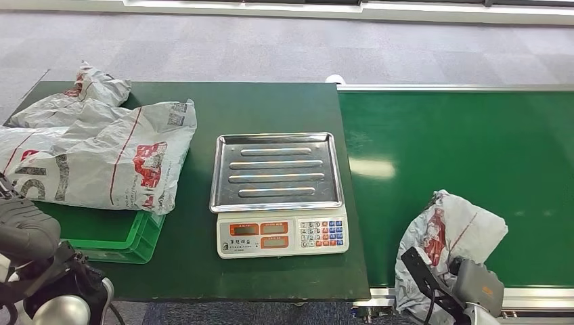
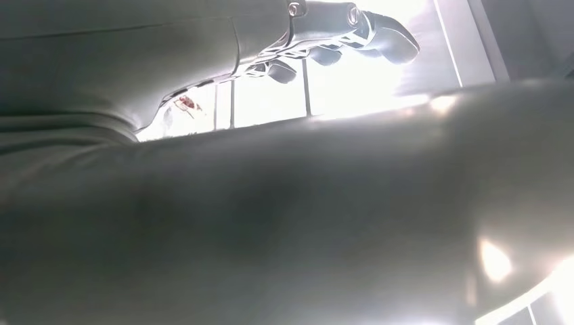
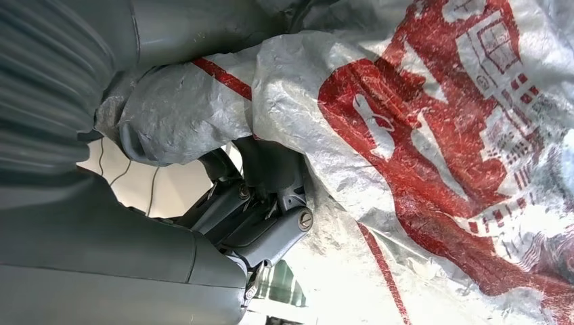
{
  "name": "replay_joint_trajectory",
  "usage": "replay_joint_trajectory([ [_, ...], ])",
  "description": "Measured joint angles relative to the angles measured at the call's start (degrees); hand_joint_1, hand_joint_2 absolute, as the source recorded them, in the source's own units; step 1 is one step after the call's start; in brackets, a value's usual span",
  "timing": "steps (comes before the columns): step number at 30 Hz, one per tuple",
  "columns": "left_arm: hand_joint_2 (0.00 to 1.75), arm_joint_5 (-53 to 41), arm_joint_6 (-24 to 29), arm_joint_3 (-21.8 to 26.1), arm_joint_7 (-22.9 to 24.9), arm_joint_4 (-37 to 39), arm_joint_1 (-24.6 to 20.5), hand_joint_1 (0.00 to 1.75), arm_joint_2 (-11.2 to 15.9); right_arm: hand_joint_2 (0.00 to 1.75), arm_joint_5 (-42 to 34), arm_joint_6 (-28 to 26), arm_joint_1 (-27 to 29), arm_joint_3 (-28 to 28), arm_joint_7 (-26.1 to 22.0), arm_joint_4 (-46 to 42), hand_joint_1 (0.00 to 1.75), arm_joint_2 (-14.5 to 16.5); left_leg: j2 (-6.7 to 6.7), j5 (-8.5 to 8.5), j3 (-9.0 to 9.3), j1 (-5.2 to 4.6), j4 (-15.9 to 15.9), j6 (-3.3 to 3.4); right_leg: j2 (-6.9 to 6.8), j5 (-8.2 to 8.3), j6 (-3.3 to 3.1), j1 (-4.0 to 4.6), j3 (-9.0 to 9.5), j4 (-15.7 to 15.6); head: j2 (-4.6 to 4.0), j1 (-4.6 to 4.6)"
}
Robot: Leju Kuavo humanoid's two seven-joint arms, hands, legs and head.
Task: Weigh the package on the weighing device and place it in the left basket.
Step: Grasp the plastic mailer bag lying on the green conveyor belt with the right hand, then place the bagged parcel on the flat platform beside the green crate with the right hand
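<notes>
A crumpled grey package [image 1: 450,233] with red print stands at the near edge of the green conveyor belt [image 1: 460,135], low on the right. My right hand [image 1: 474,288] is right in front of it and grips it; in the right wrist view the dark fingers [image 3: 271,223] dig into the folded plastic of the package [image 3: 420,135]. The scale [image 1: 281,235] with its bare steel tray [image 1: 274,169] sits mid-table. The green basket [image 1: 115,237] is at the left, under several grey packages [image 1: 115,156]. My left hand [image 1: 27,233] hovers by the basket's near corner, fingers [image 2: 338,30] stretched out and holding nothing.
The dark green table [image 1: 271,101] meets the belt just right of the scale. The belt's metal rail [image 1: 535,294] runs along its near edge. Grey carpet [image 1: 271,47] lies beyond the table.
</notes>
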Motion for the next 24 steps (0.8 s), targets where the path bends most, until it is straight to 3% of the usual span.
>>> replay_joint_trajectory([
  [5, 0.00, -0.1, 0.0, 0.2, 0.0, -0.1, 0.1, 0.00, 0.0, 1.75, 0.8, -1.4, 0.7, -0.8, -0.9, -2.2, 1.75, 0.5, 0.02, 0.03, 0.00, 0.00, 0.0, -0.05, 0.03, 0.00, -0.01, 0.00, -0.05, 0.1, 0.00, -0.01],
  [8, 0.00, -0.1, 0.0, 0.3, -0.2, -0.2, 0.6, 0.00, 0.0, 1.75, 3.6, -6.9, 1.4, -1.8, -3.2, -5.5, 1.75, 0.9, 0.01, 0.03, -0.03, -0.02, 0.0, -0.05, 0.04, 0.00, -0.01, -0.03, -0.09, 0.1, 0.00, 0.01],
  [13, 0.00, 1.6, 0.4, 0.3, -1.7, -0.6, 1.4, 0.00, -0.2, 1.75, 7.8, -14.4, -0.6, -4.2, -8.6, -18.3, 1.75, -0.2, 0.17, 0.03, -0.09, -0.08, 0.0, -0.05, 0.20, 0.00, -0.01, -0.09, -0.19, 0.2, 0.00, -0.02],
  [17, 0.00, 3.4, 0.8, 0.3, -3.2, -0.5, 1.4, 0.00, -0.3, 1.75, 7.9, -16.6, -7.7, -1.9, -11.8, -20.1, 1.75, -3.8, 0.42, 0.02, -0.49, -0.09, 0.0, -0.06, 0.33, 0.03, -0.03, -0.10, -0.18, 0.2, 0.00, 0.01],
  [21, 0.00, 5.1, 0.6, 0.1, -4.3, 0.1, 0.2, 0.00, -0.5, 1.75, 10.1, -21.4, -20.5, 7.4, -16.0, -15.5, 1.75, -5.6, 0.74, 0.21, -0.32, -0.08, 0.0, -0.22, 0.68, 0.29, -0.11, -0.09, -0.44, 0.3, 0.00, 0.01],
  [24, 0.00, 5.5, 0.7, -0.5, -4.4, 0.8, -1.1, 0.00, -0.6, 1.75, 12.4, -26.1, -29.3, 15.0, -15.9, -10.6, 1.75, -5.6, 0.59, 0.51, -0.31, -0.08, 0.0, -0.31, 0.63, 0.50, -0.14, -0.08, -0.70, 0.4, 0.00, 0.01],
])
